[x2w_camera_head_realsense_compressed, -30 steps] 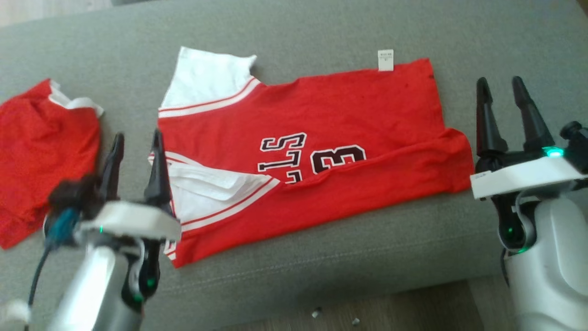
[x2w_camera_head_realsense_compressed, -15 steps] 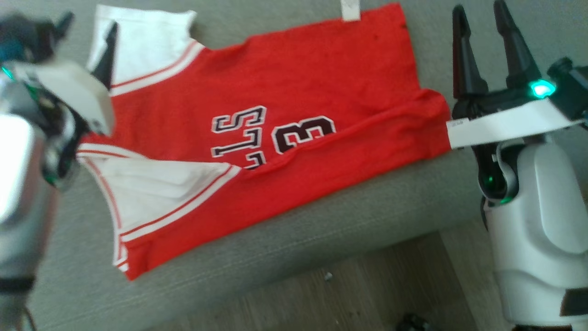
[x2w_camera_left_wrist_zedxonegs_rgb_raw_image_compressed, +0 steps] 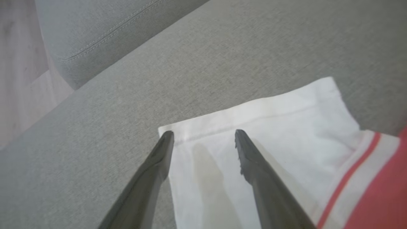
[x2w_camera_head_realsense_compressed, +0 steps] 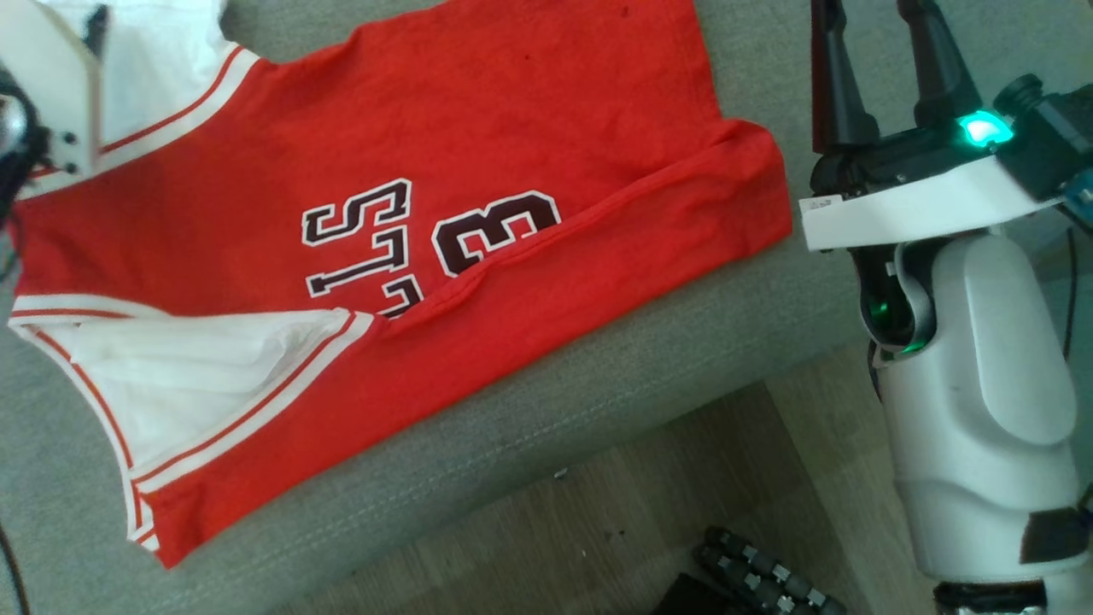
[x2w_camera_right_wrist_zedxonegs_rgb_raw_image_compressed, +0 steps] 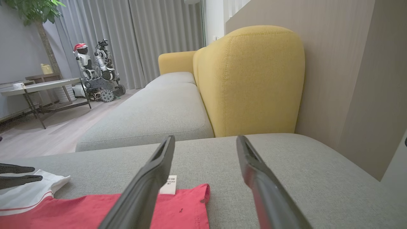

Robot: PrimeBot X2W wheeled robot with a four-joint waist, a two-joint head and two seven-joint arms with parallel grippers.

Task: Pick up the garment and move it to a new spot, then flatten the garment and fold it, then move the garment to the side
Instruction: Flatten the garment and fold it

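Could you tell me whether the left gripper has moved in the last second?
Yes: against the jersey, the left gripper went from the near white sleeve up to the far white sleeve, open.

Matt cloth garment (x2w_camera_head_realsense_compressed: 512, 128), coarse woven sofa (x2w_camera_head_realsense_compressed: 598, 397), seemingly wooden floor (x2w_camera_head_realsense_compressed: 598, 530)

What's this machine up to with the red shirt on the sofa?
It's working on folding a red jersey, which lies spread on the grey sofa seat with its near edge already folded over. The left gripper is open at the corner of the white sleeve. The right gripper is open by the jersey's other end. Neither is holding anything.
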